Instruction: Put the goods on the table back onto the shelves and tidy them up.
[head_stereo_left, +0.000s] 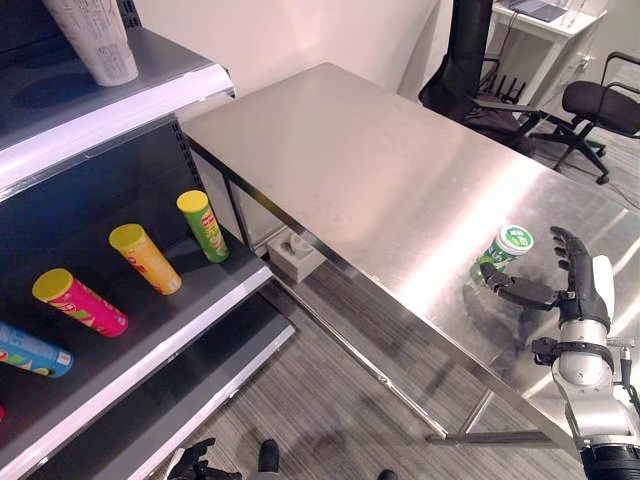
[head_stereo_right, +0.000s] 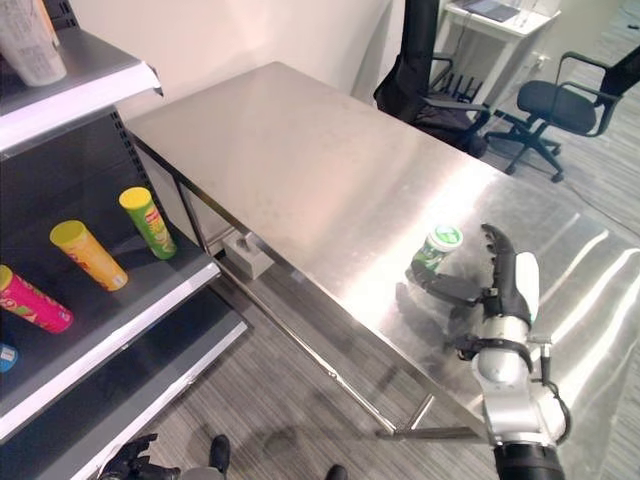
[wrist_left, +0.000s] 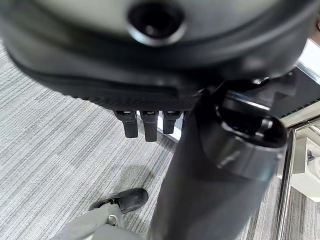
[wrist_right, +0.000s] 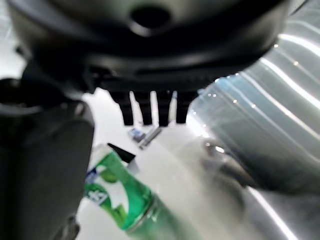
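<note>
Where shelved, four cans (head_stereo_left: 144, 257); one tabled.

Open steel table (head_stereo_left: 380, 170) around green can (head_stereo_left: 505, 250); shelf (head_stereo_left: 215, 275) leftward.

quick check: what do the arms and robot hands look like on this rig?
Right arm: silver-grey rounded forearm shell ending in a dark wrist collar. Its robot hand is black, with segmented fingers and a white cover along one side. The left robot hand, low by the floor, is the same black make with ridged fingers in a row under a glossy dark housing. No markings legible.
</note>
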